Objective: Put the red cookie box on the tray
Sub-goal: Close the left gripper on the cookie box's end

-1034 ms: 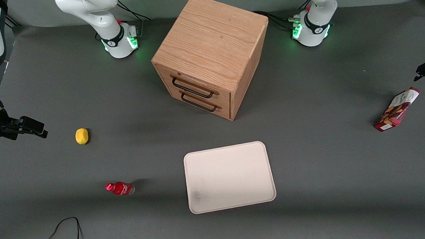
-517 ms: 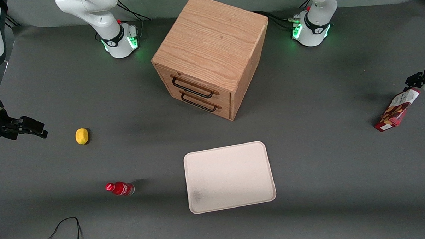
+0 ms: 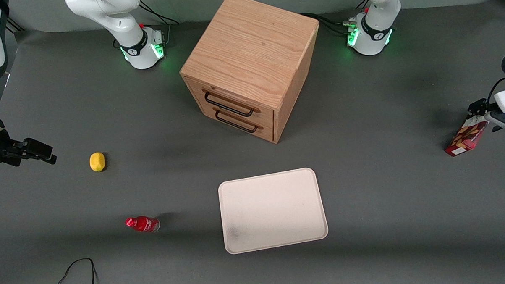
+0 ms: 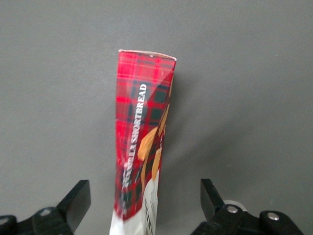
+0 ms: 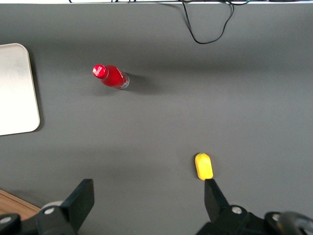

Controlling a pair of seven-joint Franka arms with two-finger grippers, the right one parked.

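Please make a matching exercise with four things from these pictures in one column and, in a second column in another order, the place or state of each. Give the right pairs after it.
1. red cookie box
2. tray
3. gripper
4. yellow object

a. nothing on it
b. open, fingers on either side of the carton
c. lying toward the parked arm's end of the table
d. on the table toward the working arm's end

Pairs: 1-d, 2-a, 3-b, 4-c
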